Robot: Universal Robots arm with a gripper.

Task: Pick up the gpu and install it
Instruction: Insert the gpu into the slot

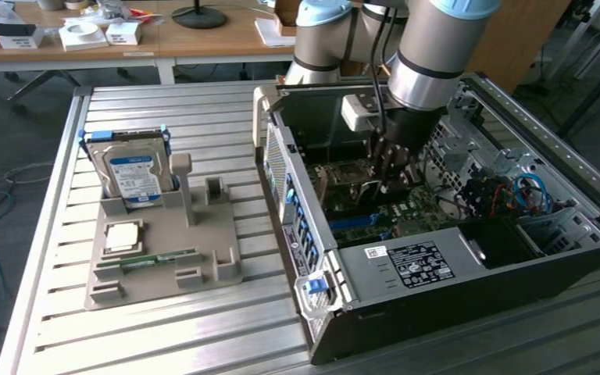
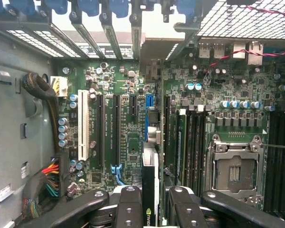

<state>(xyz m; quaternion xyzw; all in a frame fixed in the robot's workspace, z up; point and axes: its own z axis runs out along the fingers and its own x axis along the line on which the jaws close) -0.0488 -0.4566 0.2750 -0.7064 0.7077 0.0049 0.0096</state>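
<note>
My claw [image 2: 152, 197] is pinching the gpu [image 2: 149, 173]. In the wrist view a dark finger [image 2: 128, 206] sits against each flat side of the card. I see the card edge-on, with a green logo on the black edge nearest me. Its long axis runs straight away from me toward the rear slot covers [image 2: 109, 33], parallel to the white slot [image 2: 83, 126] and in line with a blue slot [image 2: 150, 102] beyond its far end. It hangs over the motherboard [image 2: 118, 109], with the CPU socket [image 2: 232, 173] off to one side. I cannot tell whether it touches a slot.

The exterior view adds the wider setting. My arm [image 1: 425, 55] drops from twelve o'clock into the open case [image 1: 415, 305]. At nine o'clock of the case, the exterior view's left, the counter [image 1: 175, 336] carries a gray fixture [image 1: 212, 266]. A RAM stick [image 1: 159, 258] lies at the fixture's near end and a hard drive [image 1: 133, 176] stands upright at its far end.
</note>
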